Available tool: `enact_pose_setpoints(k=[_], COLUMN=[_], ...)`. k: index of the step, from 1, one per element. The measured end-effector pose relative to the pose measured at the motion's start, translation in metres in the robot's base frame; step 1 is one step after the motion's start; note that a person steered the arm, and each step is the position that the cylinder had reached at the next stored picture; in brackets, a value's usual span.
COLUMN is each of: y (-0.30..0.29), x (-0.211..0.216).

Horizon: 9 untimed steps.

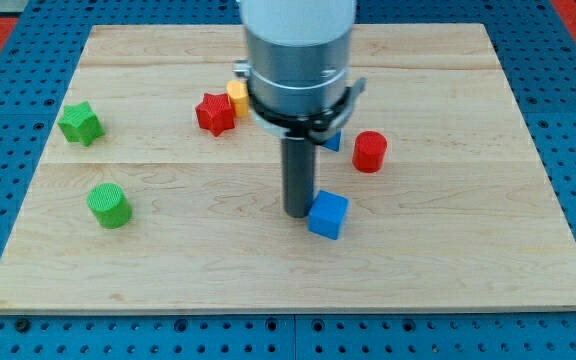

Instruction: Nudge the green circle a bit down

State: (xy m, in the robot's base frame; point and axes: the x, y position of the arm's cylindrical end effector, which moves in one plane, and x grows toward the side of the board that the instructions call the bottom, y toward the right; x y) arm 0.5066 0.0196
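The green circle (109,205) is a short green cylinder at the view's left, below a green star (80,123). My tip (297,212) is near the board's middle, far to the right of the green circle. It stands right beside the left edge of a blue cube (328,215), touching or nearly touching it.
A red star (214,113) and a yellow block (237,96) sit close together above and left of the rod. A red cylinder (369,151) is at the right. Another blue block (332,140) is partly hidden behind the arm. The wooden board (468,260) lies on blue pegboard.
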Motion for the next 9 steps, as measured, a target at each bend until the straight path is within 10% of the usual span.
enact_pose_setpoints(k=[9], y=[-0.14], x=[-0.034])
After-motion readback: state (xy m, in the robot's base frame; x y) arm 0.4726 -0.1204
